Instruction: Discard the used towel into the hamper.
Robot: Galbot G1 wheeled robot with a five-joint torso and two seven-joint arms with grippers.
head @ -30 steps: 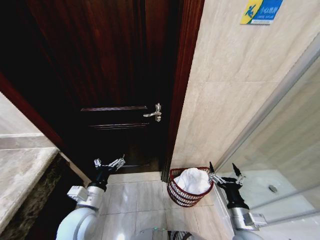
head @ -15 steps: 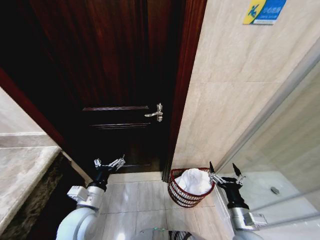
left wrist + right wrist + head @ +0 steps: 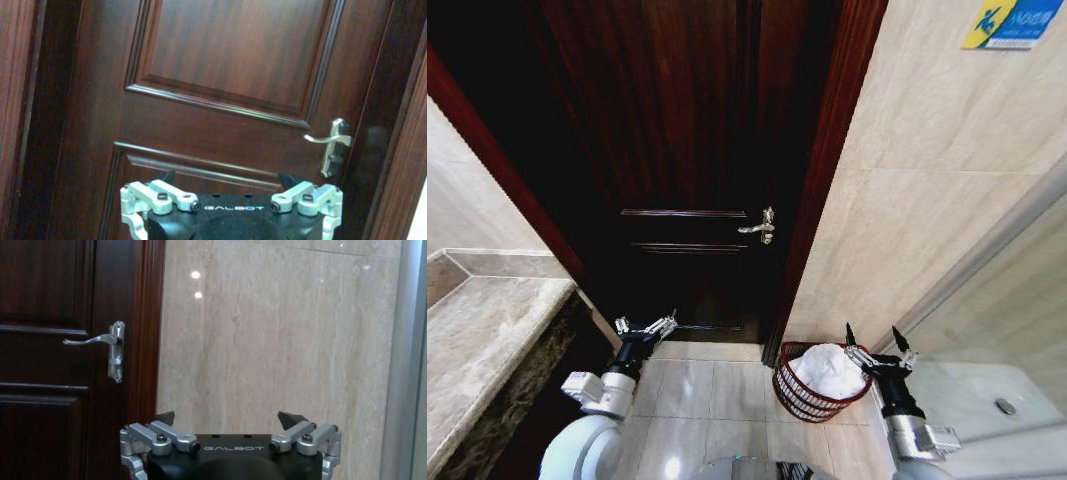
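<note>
Hamper (image 3: 812,398) upright on floor right of door (image 3: 677,150), mouth up, tapering downward; reddish-brown wire, white towel (image 3: 832,368) inside. Left gripper (image 3: 645,327) and right gripper (image 3: 879,351) both wide, empty.

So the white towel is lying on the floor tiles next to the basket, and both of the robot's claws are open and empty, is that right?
Not quite. In the head view the white towel is already inside the hamper, heaped above its rim, not on the floor tiles. The rest holds: the left gripper by the door and the right gripper beside the hamper are both open and empty.
</note>
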